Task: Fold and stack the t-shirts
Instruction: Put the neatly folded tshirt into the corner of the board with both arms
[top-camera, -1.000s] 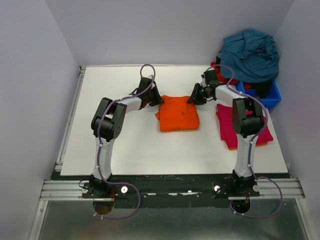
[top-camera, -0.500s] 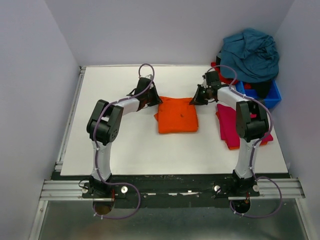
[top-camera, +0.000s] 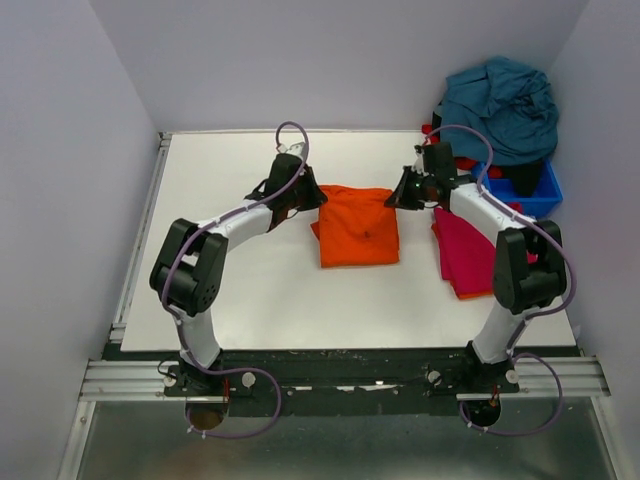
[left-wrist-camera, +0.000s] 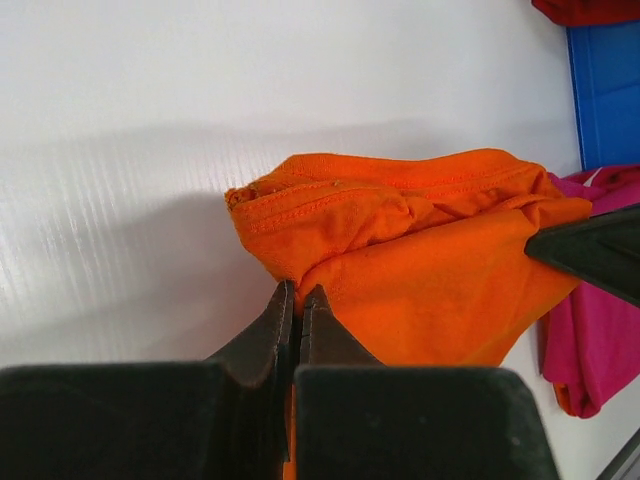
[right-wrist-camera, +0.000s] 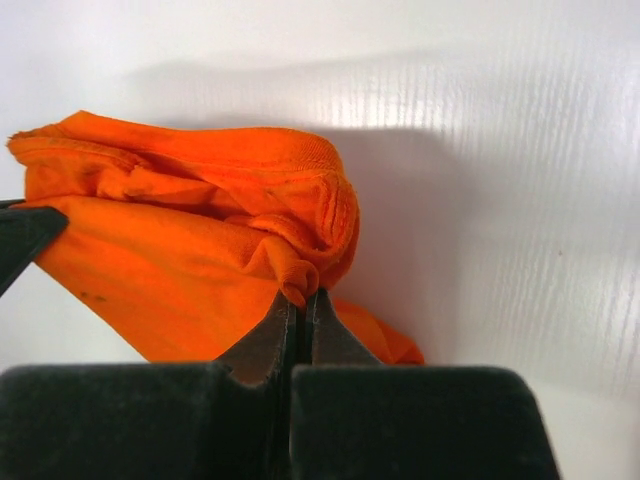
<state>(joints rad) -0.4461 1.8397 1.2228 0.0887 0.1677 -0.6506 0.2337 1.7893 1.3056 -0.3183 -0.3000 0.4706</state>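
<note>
A folded bright orange t-shirt lies mid-table, its far edge lifted. My left gripper is shut on its far left corner; in the left wrist view the jaws pinch the orange cloth. My right gripper is shut on the far right corner; in the right wrist view the jaws pinch a bunched fold. A folded magenta-red t-shirt lies to the right over another orange layer. A teal-blue t-shirt is heaped over the bin, with red cloth under it.
A small blue plastic bin stands at the far right corner of the white table. Grey walls close in the back and both sides. The magenta shirt and the bin also show at the right edge of the left wrist view.
Both grippers have risen with the orange shirt's far corners, stretching out both arms; the shirt's far edge has shifted back a little.
</note>
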